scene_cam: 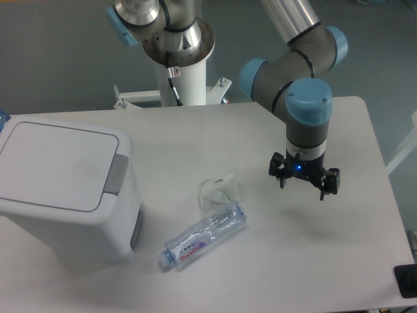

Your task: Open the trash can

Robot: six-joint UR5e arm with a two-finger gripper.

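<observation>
White plastic trash can (62,189) sits at the left edge of the bench (260,137), boxy, rounded corners. Its flat lid (55,164) is down, closed. Grey tab (117,175) on the rim, on the side facing the middle of the bench.

Bench top is pale grey-white, rounded at the far right corner.

Clear plastic bottle (204,235) lies on its side near the middle of the bench, toward the near edge, just right of the trash can but not touching it. Red and purple label on it; one end points toward the near left, the other toward the far right. Crumpled clear plastic piece (219,191) right beside the far end of the bottle, touching or nearly so; cannot tell which.

Arm (306,98) comes in from the far edge, silver tubes, grey joints with light blue caps. White mounting post (182,72) stands at the far edge, beyond the bench.

End effector (303,186) hangs over the right half of the bench, pointing down, above the surface, its shadow on the bench below it. Black fingers (281,177) spread apart, nothing between them. Small blue light on the wrist. Well apart from the trash can, with the bottle between them.

Dark object (407,280) at the near right corner, cut off by the frame.
</observation>
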